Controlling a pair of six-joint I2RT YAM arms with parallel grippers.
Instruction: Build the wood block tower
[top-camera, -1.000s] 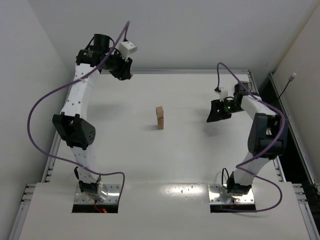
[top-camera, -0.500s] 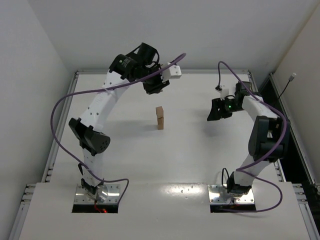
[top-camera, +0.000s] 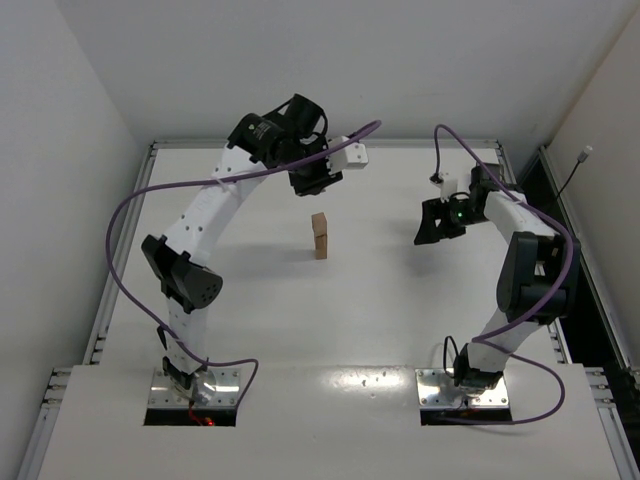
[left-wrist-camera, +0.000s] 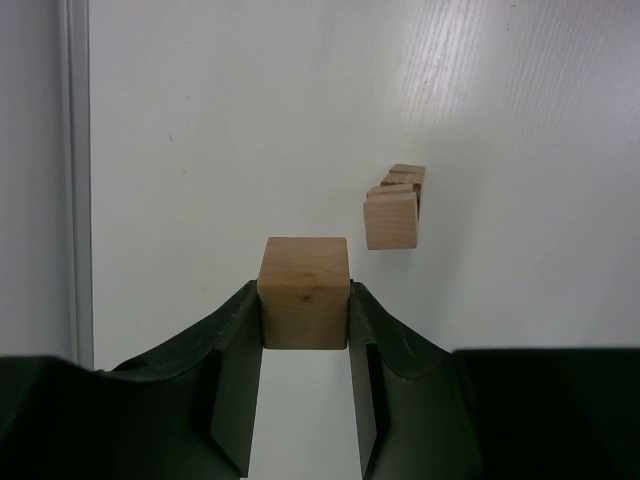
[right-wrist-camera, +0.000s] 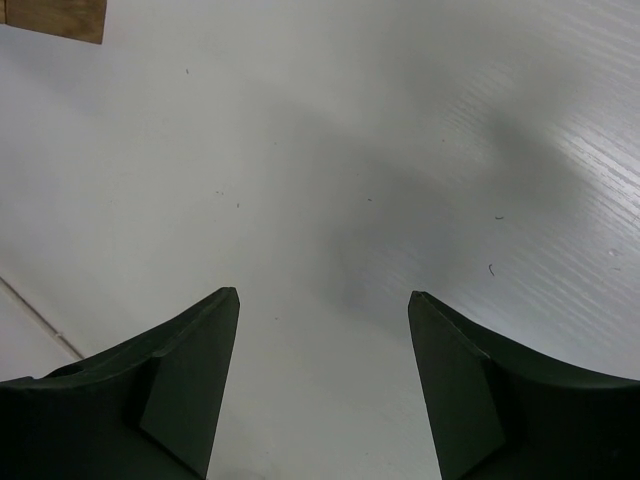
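The tower is a narrow column of tan wood blocks standing at the middle of the table. It also shows in the left wrist view, seen from above. My left gripper hangs above the table just behind the tower and is shut on a tan wood block, held between its fingertips. My right gripper is open and empty, to the right of the tower, low over the bare table. A tan block edge shows at the top left of the right wrist view.
The white table has a raised metal rim along its left, back and right sides. White walls stand behind and beside it. Purple cables loop off both arms.
My left arm has swung from the back left corner towards the middle, carrying its block to just behind the tower. My right arm has barely moved.
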